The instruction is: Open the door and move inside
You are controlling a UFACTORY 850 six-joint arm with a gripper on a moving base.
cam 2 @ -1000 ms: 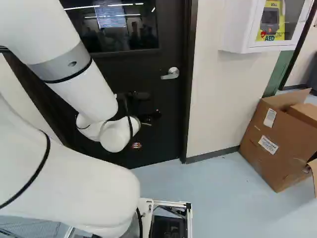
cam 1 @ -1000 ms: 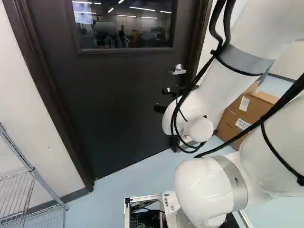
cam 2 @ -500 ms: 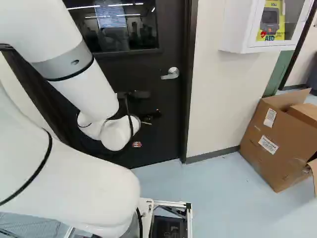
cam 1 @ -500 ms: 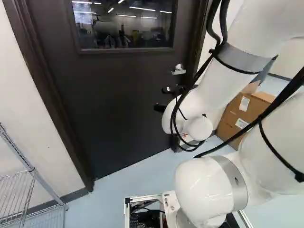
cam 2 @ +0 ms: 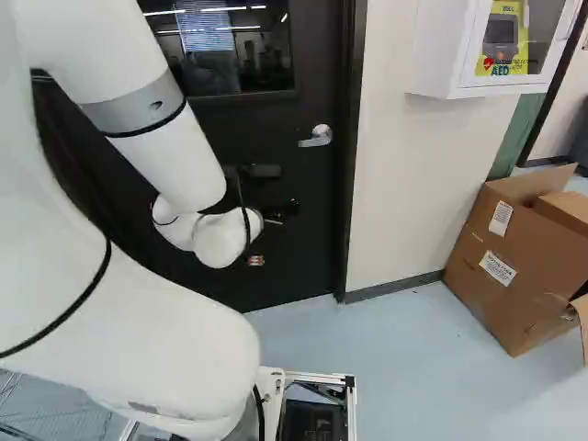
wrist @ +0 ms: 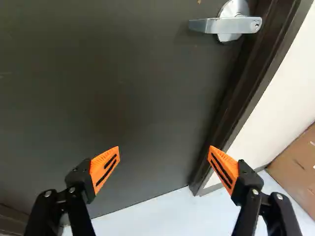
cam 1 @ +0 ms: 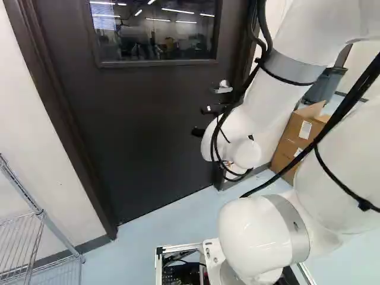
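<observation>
The dark door [cam 1: 136,119] with its window is closed in its frame. In the right base view, my gripper [cam 2: 283,209] shows only in part at the end of the arm, in front of the door and below the lever handle [cam 2: 317,137]. From the wrist, my gripper [wrist: 164,155] stands open with its orange pads wide apart and nothing between them. The silver handle [wrist: 226,24] lies ahead of the fingers, beyond the gap and toward the side of the frame edge, touched by neither finger.
A wire shelf [cam 1: 41,237] stands left of the door in the left base view. Right of the door in the right base view are a pale wall [cam 2: 404,184], a white AED cabinet [cam 2: 450,55] and an open cardboard box [cam 2: 514,266].
The arm has shifted slightly: its wrist is a little higher and farther right in the right base view, and a little left in the left base view. Base and door have not moved.
</observation>
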